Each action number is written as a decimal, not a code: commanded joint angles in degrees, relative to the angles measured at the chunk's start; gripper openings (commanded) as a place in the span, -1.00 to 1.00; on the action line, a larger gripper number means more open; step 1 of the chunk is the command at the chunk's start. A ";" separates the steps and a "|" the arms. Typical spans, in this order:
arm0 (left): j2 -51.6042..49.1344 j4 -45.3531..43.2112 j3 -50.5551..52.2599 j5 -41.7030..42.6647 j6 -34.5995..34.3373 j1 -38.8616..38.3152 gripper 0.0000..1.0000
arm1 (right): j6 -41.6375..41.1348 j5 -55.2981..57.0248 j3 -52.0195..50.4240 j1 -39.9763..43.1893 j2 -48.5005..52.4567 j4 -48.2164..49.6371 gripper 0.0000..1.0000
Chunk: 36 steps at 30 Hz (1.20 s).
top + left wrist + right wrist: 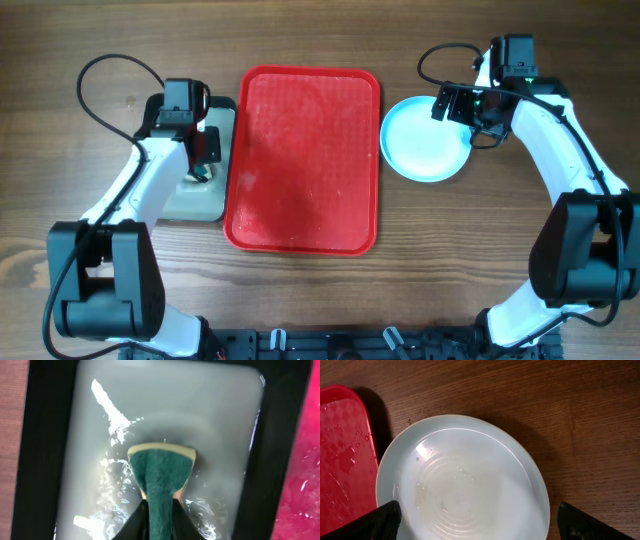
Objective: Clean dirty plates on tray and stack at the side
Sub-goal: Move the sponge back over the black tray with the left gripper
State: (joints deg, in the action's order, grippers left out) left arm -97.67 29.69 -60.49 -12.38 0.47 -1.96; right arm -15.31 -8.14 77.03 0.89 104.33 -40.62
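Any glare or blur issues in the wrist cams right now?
Left wrist: bright glare streaks on the wet grey metal tray, green scouring sponge slightly soft. Right wrist: small highlight on the pale aqua round plate, otherwise sharp. Overhead: even light, soft shadows.

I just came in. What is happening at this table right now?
The left gripper is shut on a green sponge, held over the wet grey tray. The right gripper hangs open above a pale plate that sits on the table beside the red tray. The red tray holds no plates, only water drops.
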 commanded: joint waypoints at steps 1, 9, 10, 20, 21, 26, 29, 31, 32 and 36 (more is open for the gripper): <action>-0.17 -0.37 0.17 2.34 2.29 1.14 -0.72 | -0.09 -0.92 0.96 0.26 -1.44 0.39 1.00; 0.68 -3.43 0.15 3.23 -2.95 1.11 0.86 | -0.11 -0.92 0.96 0.26 -1.44 0.57 0.99; 1.88 -6.95 0.15 5.84 -5.81 1.11 0.94 | -0.07 -0.92 0.96 0.26 -1.44 0.57 0.99; 2.10 -9.35 0.17 6.62 -5.88 1.11 1.00 | -0.11 -0.92 0.96 0.26 -1.44 0.63 0.99; 2.10 -9.35 0.17 6.62 -5.88 1.11 1.00 | -0.11 -0.92 0.96 0.26 -1.44 0.63 0.99; 2.10 -9.35 0.15 6.62 -5.88 1.11 1.00 | -0.11 -0.92 0.96 0.26 -1.44 0.79 0.99; 2.10 -9.35 0.17 6.62 -5.88 1.11 1.00 | -0.09 -0.92 0.96 0.26 -1.44 0.79 0.99; 2.10 -9.35 0.15 6.62 -5.88 1.11 1.00 | -0.09 -0.92 0.96 0.26 -1.44 0.79 1.00; 2.10 -9.35 0.17 6.62 -5.88 1.11 1.00 | -0.09 -0.92 0.96 0.26 -1.44 0.79 1.00; 2.10 -9.35 0.17 6.62 -5.88 1.11 1.00 | -0.09 -0.90 0.96 0.26 -1.44 0.79 0.99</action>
State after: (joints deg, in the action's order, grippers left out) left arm -96.73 20.36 -60.27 -6.48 -4.67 -1.32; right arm -15.31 -8.14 77.03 0.89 104.33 -40.14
